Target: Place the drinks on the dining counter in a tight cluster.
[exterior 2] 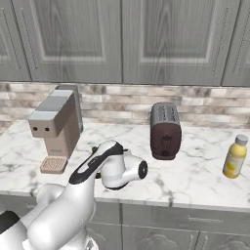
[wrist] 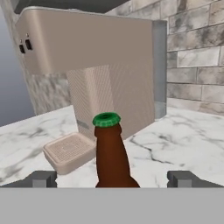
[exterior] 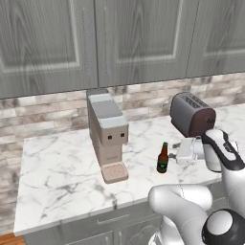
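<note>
A dark brown beer bottle with a green cap stands upright on the marble worktop, just right of the coffee machine's drip tray. My gripper reaches toward it from the right, level with its neck. In the hand view the bottle rises midway between the fingertips, and the gripper is open, its jaws wide apart and clear of the glass. A yellow juice bottle with a pale cap stands far right on the worktop. The dining counter is out of view.
A beige coffee machine stands close to the left of the beer bottle, its drip tray nearest. A dark toaster sits behind the hand. A brick backsplash and grey wall cabinets close the back.
</note>
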